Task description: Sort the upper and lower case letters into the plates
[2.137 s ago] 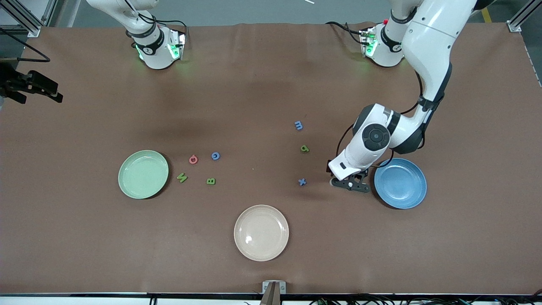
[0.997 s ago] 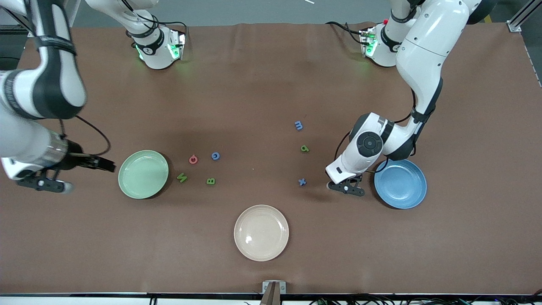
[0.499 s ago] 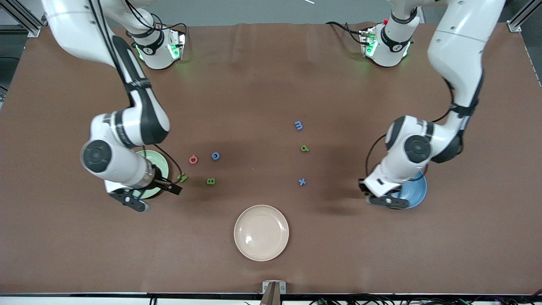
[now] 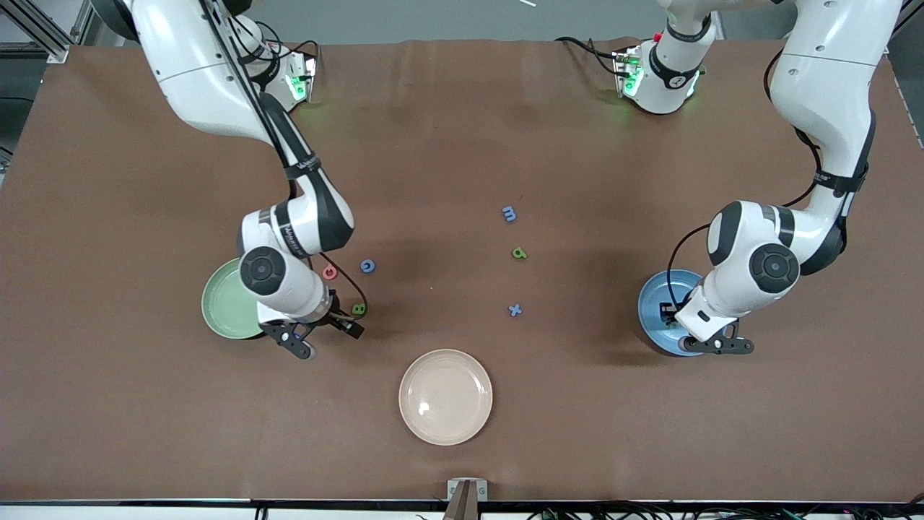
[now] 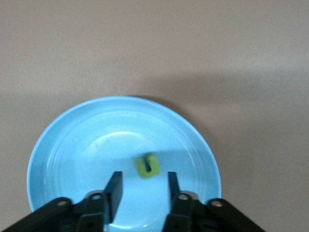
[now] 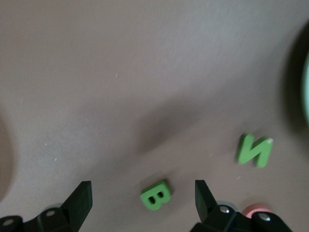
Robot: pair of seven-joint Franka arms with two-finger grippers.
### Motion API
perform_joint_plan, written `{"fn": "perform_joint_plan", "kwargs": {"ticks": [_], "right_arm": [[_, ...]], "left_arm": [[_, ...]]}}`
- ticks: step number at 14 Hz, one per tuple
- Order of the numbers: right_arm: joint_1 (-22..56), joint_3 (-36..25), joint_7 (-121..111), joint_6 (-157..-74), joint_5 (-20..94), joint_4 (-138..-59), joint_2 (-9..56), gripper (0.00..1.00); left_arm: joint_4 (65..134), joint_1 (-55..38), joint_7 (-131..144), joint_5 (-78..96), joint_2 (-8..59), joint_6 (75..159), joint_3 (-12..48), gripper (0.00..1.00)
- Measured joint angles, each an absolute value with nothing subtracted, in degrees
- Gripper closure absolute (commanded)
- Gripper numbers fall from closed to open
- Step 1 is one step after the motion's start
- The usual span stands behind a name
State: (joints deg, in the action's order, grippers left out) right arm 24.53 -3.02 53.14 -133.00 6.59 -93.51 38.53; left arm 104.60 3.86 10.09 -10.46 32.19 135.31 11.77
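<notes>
The blue plate [image 4: 653, 310] lies toward the left arm's end, with one yellow-green letter [image 5: 147, 166] in it. My left gripper [image 4: 718, 347] [image 5: 143, 180] hangs open and empty over this plate [image 5: 63, 145]. The mint green plate [image 4: 220, 303] lies toward the right arm's end, partly hidden by the arm. My right gripper [image 4: 303, 345] [image 6: 142, 191] is open and empty above the green B [image 4: 359, 309] [image 6: 156, 195]. A green N [image 6: 254, 150] lies beside the B. A red G [image 4: 330, 272] and a blue G [image 4: 367, 266] lie a little farther from the camera.
A blue m [image 4: 510, 214], a green letter [image 4: 519, 253] and a blue x [image 4: 515, 310] lie mid-table toward the blue plate. An empty cream-beige plate [image 4: 445, 396] sits near the front edge. Bare brown tabletop [image 4: 462, 130] surrounds them.
My left gripper moved from beside the blue x to over the blue plate, where a yellow-green letter now lies. My right arm swung in past the mint plate to above the B.
</notes>
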Motion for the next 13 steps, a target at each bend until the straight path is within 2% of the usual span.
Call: {"fn": "perform_joint_plan", "kwargs": {"ticks": [3, 8, 10, 13], "right_arm": [[25.89, -3.04, 54.46, -136.21, 6.59, -95.28, 39.49, 0.1], [26.26, -3.05, 49.99, -138.73, 6.46, -98.34, 39.7, 0.1], [26.29, -3.07, 43.91, -138.73, 6.45, -98.82, 39.7, 0.1], [26.39, -3.07, 34.14, -138.69, 6.45, -99.26, 39.69, 0.2]], "left_arm": [[104.17, 3.81, 11.55, -10.45, 31.74, 132.95, 12.98, 0.0], [100.46, 0.14, 28.28, -10.45, 31.97, 132.37, 22.52, 0.01], [96.85, -5.64, 37.27, -10.45, 34.33, 132.37, 22.92, 0.04], [89.57, -13.24, 48.22, -10.45, 40.79, 132.37, 22.14, 0.07]]}}
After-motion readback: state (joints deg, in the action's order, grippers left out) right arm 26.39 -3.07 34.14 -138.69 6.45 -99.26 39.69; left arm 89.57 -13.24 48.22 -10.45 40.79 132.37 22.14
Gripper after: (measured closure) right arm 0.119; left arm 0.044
